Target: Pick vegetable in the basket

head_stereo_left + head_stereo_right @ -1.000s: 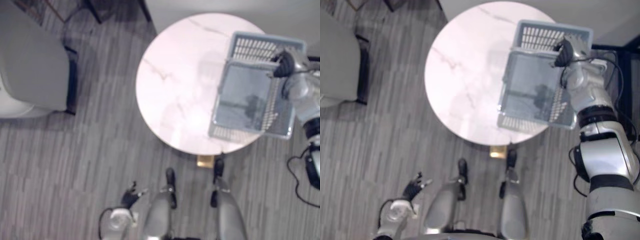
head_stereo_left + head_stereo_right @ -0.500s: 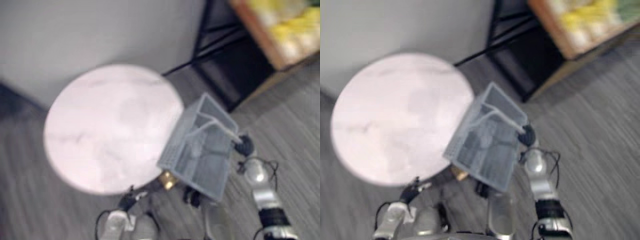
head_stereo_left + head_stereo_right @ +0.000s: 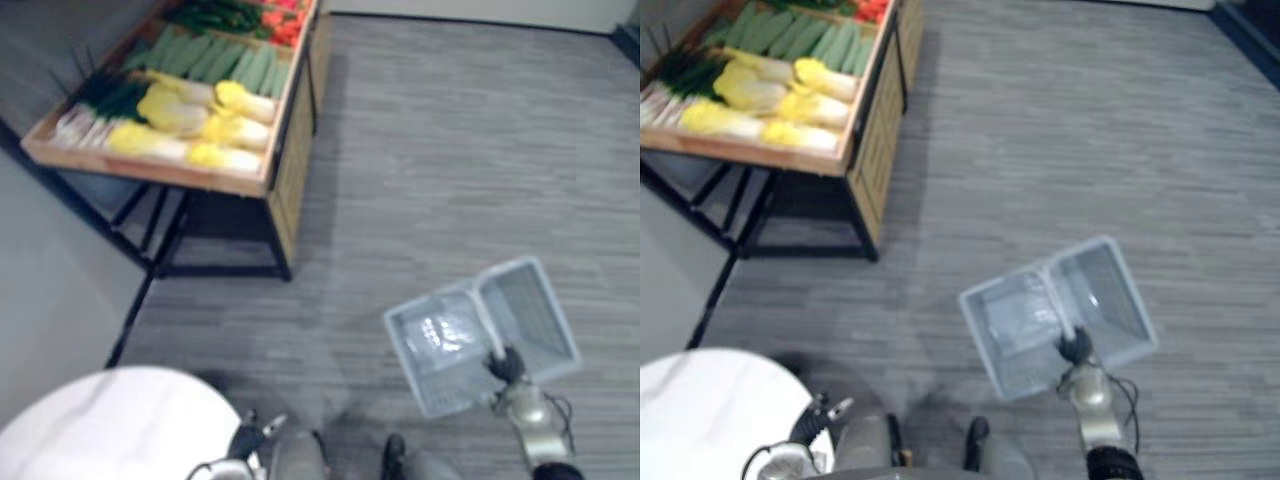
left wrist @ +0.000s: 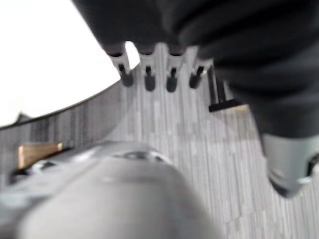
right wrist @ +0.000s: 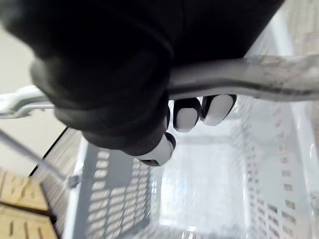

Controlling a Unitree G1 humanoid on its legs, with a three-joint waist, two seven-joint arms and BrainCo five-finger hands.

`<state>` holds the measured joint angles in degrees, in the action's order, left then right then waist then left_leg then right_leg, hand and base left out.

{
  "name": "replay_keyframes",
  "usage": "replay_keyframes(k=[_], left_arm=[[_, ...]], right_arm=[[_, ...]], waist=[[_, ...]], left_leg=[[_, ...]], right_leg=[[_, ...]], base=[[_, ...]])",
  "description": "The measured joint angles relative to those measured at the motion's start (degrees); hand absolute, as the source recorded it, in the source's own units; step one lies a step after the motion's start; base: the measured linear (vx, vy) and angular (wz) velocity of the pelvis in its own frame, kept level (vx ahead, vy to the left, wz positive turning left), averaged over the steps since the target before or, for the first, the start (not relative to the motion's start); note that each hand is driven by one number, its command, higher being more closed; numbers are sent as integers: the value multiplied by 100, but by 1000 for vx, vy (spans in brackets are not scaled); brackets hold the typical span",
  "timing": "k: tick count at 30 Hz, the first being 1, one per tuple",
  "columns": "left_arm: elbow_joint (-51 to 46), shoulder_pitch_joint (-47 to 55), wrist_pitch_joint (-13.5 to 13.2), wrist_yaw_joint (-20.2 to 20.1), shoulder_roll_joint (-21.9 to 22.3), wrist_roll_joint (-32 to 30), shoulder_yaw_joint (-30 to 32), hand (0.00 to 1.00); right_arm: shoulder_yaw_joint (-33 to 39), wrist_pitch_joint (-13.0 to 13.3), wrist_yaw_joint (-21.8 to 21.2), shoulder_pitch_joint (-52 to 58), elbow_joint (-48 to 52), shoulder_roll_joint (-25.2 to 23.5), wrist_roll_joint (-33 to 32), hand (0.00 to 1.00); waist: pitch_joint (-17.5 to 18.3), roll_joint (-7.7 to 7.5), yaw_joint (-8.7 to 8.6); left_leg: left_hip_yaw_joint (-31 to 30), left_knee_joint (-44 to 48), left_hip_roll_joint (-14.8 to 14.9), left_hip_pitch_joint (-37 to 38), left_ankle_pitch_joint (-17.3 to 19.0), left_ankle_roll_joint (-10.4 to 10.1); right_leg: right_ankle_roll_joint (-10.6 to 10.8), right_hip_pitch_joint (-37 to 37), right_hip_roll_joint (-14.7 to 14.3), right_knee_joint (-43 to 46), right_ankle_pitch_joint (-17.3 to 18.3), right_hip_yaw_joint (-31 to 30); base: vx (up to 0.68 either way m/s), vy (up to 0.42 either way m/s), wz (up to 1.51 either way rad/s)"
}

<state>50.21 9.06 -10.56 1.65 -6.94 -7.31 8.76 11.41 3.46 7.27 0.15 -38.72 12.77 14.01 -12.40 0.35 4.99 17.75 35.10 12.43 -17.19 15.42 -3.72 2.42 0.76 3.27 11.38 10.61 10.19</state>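
Note:
A pale grey plastic basket (image 3: 470, 340) hangs over the floor at the lower right, and nothing lies inside it (image 5: 199, 189). My right hand (image 3: 506, 364) is shut on the basket's handle (image 5: 259, 74), its fingers (image 5: 187, 113) curled under the bar. Vegetables lie in a wooden stand (image 3: 288, 150) at the far left: yellow cabbages (image 3: 190, 120), green cucumbers (image 3: 215, 60), red ones (image 3: 285, 20) behind. My left hand (image 3: 248, 436) hangs low by the table with straight fingers (image 4: 148, 74), holding nothing.
A round white table (image 3: 100, 425) sits at the lower left, close to my left hand. The stand rests on a black metal frame (image 3: 165, 235). Grey striped floor (image 3: 450, 150) stretches between the stand and the basket.
The camera has swung from the round table round to the vegetable stand. The basket has left the tabletop and now hangs from my right hand over the floor.

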Motion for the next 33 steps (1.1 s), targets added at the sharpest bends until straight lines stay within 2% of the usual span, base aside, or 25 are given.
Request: replay_keyframes(k=[1,2,3,4,6,8,10,12,14,15,16,17,18,19,20,22,23,25,26,27,28,29,30,31,33], left_arm=[[-27,41,-1,27,54,18,-24,0],[-60,110,16,52,45,32,-66,0],[-79,77,7,59,16,30,-175,0],[-76,34,11,79,18,30,-177,0],[-77,-30,124,140,-103,32,-347,0],[-72,12,191,205,-192,34,-571,0],[-93,-97,191,204,-211,43,-639,0],[-101,-345,188,195,-120,48,-691,0],[-99,-639,139,198,-12,50,-654,0],[-101,-642,118,200,-15,50,-629,0],[-102,-547,111,203,-68,44,-562,0],[-97,-467,116,207,-57,46,-454,0],[-124,-344,116,215,139,68,-365,0],[-171,-227,111,224,210,132,-334,0],[-178,-59,115,223,265,248,-320,0],[-199,-47,114,229,264,273,-305,0],[-325,-43,94,228,207,387,-175,0],[-386,-44,51,231,168,458,-88,0],[-390,-41,53,230,214,480,-38,0],[-380,-10,61,222,273,478,-37,0],[-340,37,60,221,317,478,-24,0],[-179,26,86,196,306,494,187,0],[-93,27,112,192,257,497,307,0],[-43,21,118,205,178,500,350,0],[182,74,188,270,188,749,436,0]], right_arm=[[151,9,16,74,-196,18,-119,100],[406,-48,111,61,-669,-105,-186,100],[576,-51,151,335,-990,-211,-304,100],[689,-60,166,391,-1154,-253,-320,100],[862,-224,187,766,-1642,-423,-342,100],[987,-282,162,1207,-1850,-614,-474,100],[1086,-292,114,1496,-1904,-737,-632,100],[1209,-335,86,1506,-2115,-744,-793,100],[1561,-495,19,1500,-2352,-819,-966,100],[1590,-494,-8,1516,-2388,-856,-964,100],[1498,-490,-41,1550,-2411,-961,-960,100],[1461,-491,-76,1530,-2458,-982,-947,100],[1408,-472,-118,1474,-2462,-882,-937,100],[1288,-469,-124,1425,-2446,-810,-931,100],[963,-465,-143,1296,-2420,-662,-811,100],[698,-580,-144,1230,-2449,-554,-622,100],[592,-701,-178,1239,-2524,-476,-507,100],[575,-804,-265,1239,-2561,-494,-435,100],[649,-834,-276,1282,-2658,-484,-310,100],[698,-834,-275,1415,-2670,-459,-273,100],[710,-835,-266,1471,-2684,-448,-274,100],[869,-837,-276,1464,-2711,-546,-287,100],[979,-832,-273,1390,-2677,-641,-328,100],[1012,-816,-269,1291,-2674,-686,-332,100],[997,-759,-273,1040,-2671,-660,-327,100]], waist=[[79,130,45],[175,105,140],[280,-146,-22],[272,-204,-29],[177,-311,-213],[160,-277,-423],[163,-256,-574],[162,-190,-665],[179,-111,-683],[178,-111,-669],[241,-268,-675],[209,-171,-684],[200,170,-628],[202,334,-569],[152,437,-447],[38,244,-238],[-60,82,-138],[-120,-71,-73],[-81,-73,-21],[-22,29,18],[4,94,29],[50,49,-35],[31,-213,-72],[19,-348,-99],[-16,-353,-141]], left_leg=[[33,-603,-1,9,-248,-35],[116,-564,-109,121,-177,382],[98,-640,-417,213,22,436],[111,-643,-503,291,153,513],[-100,-846,-728,935,455,573],[-324,-1325,-743,1605,536,510],[-529,-1864,-754,2078,459,407],[-791,-2224,-738,2337,439,330],[-1085,-2612,-633,2722,442,27],[-1110,-2520,-591,2816,518,-103],[-1270,-1903,-540,2826,652,-319],[-1430,-980,-413,2673,643,-374],[-1550,539,50,2193,115,-262],[-1572,1256,240,1920,-495,-136],[-1588,2388,365,1327,-715,-67],[-1369,2960,54,494,-360,-150],[-1058,2586,-112,187,-213,-166],[-343,1496,-212,-25,-129,-129],[495,195,-292,-49,-324,163],[1195,-618,-348,-27,-730,679],[1472,-717,-352,2,-804,1207],[1354,-805,-541,282,-270,1402],[907,-998,-912,459,-141,1397],[537,-1120,-1101,611,-86,1413],[-282,-1250,-1345,1048,-1,1334]], right_leg=[[90,-15,-61,84,103,-65],[196,-8,84,455,409,-232],[322,75,393,1040,601,-230],[382,319,521,1670,598,-265],[764,1231,828,4237,-327,-460],[570,1504,787,4743,-199,-241],[457,1835,757,4150,-8,93],[397,2157,734,2691,20,264],[429,2149,623,58,-569,141],[390,2167,609,-129,-710,45],[275,2121,572,-84,-1014,-136],[226,2001,520,349,-1388,-117],[76,1776,201,693,-1137,-17],[-18,1586,41,679,-974,14],[-142,1266,-112,627,-730,-25],[-214,493,-67,145,-545,-128],[-216,-14,-12,-255,-484,-100],[-102,-449,78,-548,-372,34],[70,-689,70,-556,-151,276],[262,-837,5,-286,217,551],[371,-891,-70,70,426,681],[568,-716,115,1306,717,850],[765,-158,472,2991,439,775],[973,273,637,4025,-11,497],[795,755,660,4738,340,71]], base=[[401,269,-72],[442,266,-13],[474,240,9],[567,255,39],[594,202,53],[491,40,63],[591,-23,60],[674,-91,76],[730,-206,93],[784,-323,77],[803,-398,56],[944,-480,38],[770,-362,4],[736,-278,-35],[572,-180,-36],[736,-214,-23],[776,-202,-5],[558,-134,17],[743,-110,53],[618,-79,66],[649,-27,108],[652,-29,150],[766,-61,197],[617,-106,209],[584,-230,211]])
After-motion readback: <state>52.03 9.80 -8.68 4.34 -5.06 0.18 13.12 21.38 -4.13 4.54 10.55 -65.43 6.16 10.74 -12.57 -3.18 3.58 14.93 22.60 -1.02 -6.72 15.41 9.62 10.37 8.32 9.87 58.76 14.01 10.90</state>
